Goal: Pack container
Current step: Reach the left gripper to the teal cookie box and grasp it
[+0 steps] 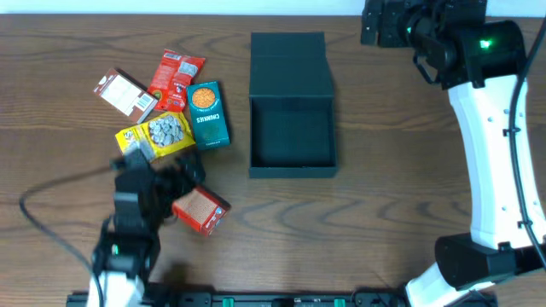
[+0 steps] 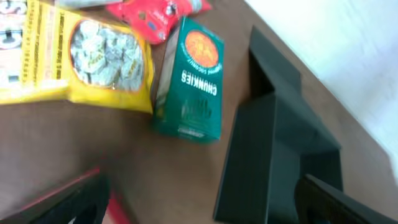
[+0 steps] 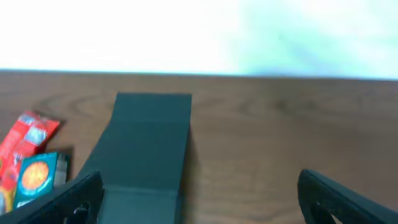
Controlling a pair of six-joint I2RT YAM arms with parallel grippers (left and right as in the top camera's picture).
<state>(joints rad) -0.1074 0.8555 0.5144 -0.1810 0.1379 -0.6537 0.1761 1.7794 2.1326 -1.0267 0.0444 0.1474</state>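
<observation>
Overhead, the container [image 1: 292, 136] sits lid-open on the desk [image 1: 384, 170]; left hand [image 2: 204, 200] and right hand [image 3: 199, 196] both gape wide.

A brown wooden table [image 1: 401, 128] is filling nearly the whole scene, its grain running in long streaks across the top. Straight ahead of the jaws of the right gripper [image 3: 199, 205] the tabletop is ending in a straight far edge; a pale backdrop [image 3: 199, 31] is rising behind it, glaring white, going faintly green toward the right, too washed out to read. Ahead and right of the jaws of the left gripper [image 2: 199, 211] the same whiteness is showing past the table's edge. Soft, even light is lying on the wood, throwing only weak shadows.
</observation>
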